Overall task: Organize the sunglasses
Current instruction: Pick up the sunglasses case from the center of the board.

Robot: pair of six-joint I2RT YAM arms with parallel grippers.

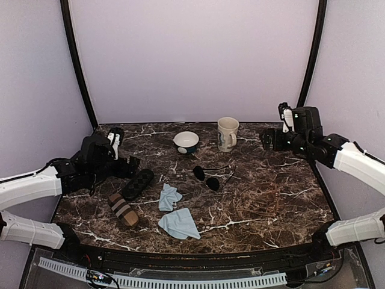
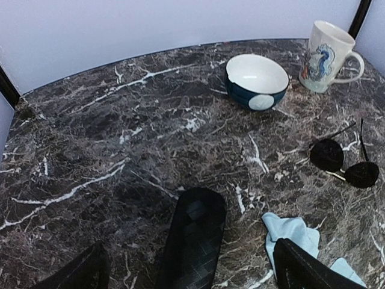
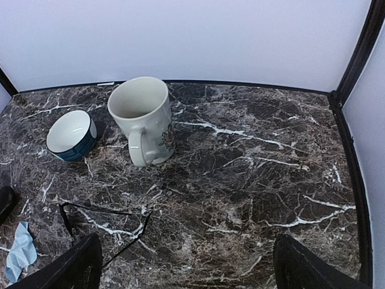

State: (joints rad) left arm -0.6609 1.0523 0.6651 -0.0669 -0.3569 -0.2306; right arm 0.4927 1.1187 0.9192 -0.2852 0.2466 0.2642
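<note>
We see the sunglasses point(image 1: 207, 179) lying mid-table, arms unfolded, just near of the bowl point(image 1: 186, 142) and mug point(image 1: 227, 133), both showing plain pale insides. Left, the black checkered case point(image 1: 138, 183) lies closed below our released left gripper point(image 1: 128, 167). The right gripper point(image 1: 267, 140), also released, hovers far right.

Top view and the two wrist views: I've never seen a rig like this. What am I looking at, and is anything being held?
Two robot arms, the left arm and the right arm, are mounted at the near edge of a marble table. The top view looks down from behind them. Each wrist view looks out past that arm's own fingers. On the table lie sunglasses, a black case, a striped case, a small cloth, a larger cloth, a bowl and a mug. The left gripper and right gripper are both open and hold nothing.
</note>
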